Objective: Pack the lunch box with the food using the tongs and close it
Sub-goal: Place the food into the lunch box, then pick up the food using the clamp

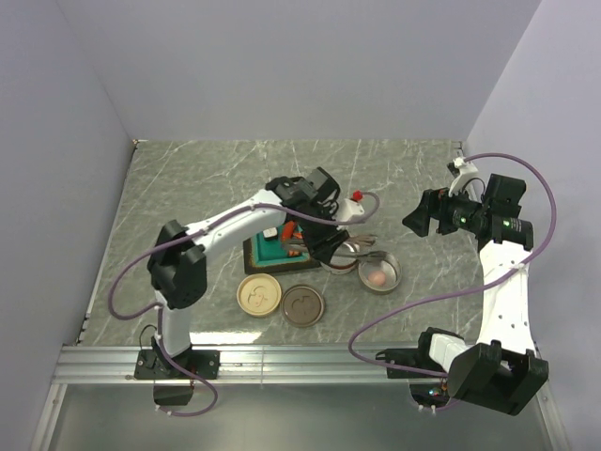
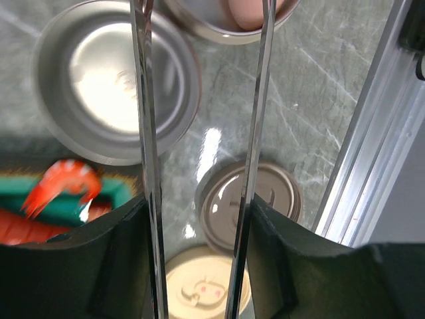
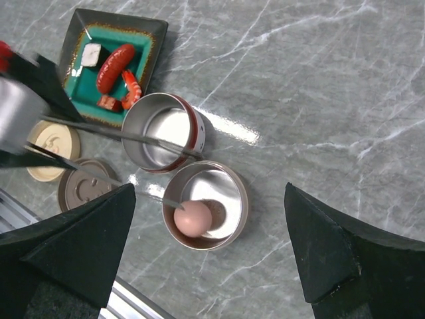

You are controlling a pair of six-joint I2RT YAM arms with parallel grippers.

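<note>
My left gripper (image 1: pixel 319 230) is part open around the tongs (image 2: pixel 147 133); the two silver arms press against the inside of my fingers (image 2: pixel 279 252) and stand spread apart. The tong tips reach a round metal lunch box tin (image 3: pixel 242 193), where the pale pink egg (image 3: pixel 193 218) lies clear of both tips. A second, empty tin (image 3: pixel 163 133) with a red band stands beside it. On the teal tray (image 3: pixel 143 30) lie a red sausage (image 3: pixel 114 68), a shrimp (image 3: pixel 129 90) and a white cube (image 3: pixel 91 53). My right gripper (image 3: pixel 206 259) hangs open to the right of the egg's tin, holding nothing.
A cream lid (image 1: pixel 259 294) and a brown lid (image 1: pixel 302 305) lie flat in front of the tray. A metal rail (image 1: pixel 282 362) runs along the table's near edge. Grey walls close in the table on three sides.
</note>
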